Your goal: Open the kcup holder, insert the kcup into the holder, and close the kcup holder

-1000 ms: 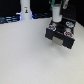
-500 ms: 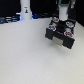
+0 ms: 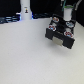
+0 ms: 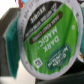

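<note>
Over the kcup holder (image 3: 59, 34), at the exterior view's right and towards the back of the white table (image 3: 25, 57), the gripper (image 3: 64, 17) hangs just above the black box. Compared with the pictures from a second and half a second ago, the gripper and the kcup have moved clearly to the right. The arm has shifted from the holder's back left to its back right, and the holder has not moved on the table. A pale patch on the holder's near side (image 3: 62, 41) may be a drawer handle, but whether a drawer stands open is too blurred to tell. In the wrist view the kcup (image 4: 47, 37) fills nearly the whole picture, its green lid tilted and facing the camera, so it lies very close under the wrist. The teal fingers show on both sides of it, standing its width apart and clasping the pod, so it is being carried. The steady move to the right suggests a slow, careful lining-up for insertion, with closing not yet done. A white bottle-shaped thing (image 3: 25, 10) stands well apart.
</note>
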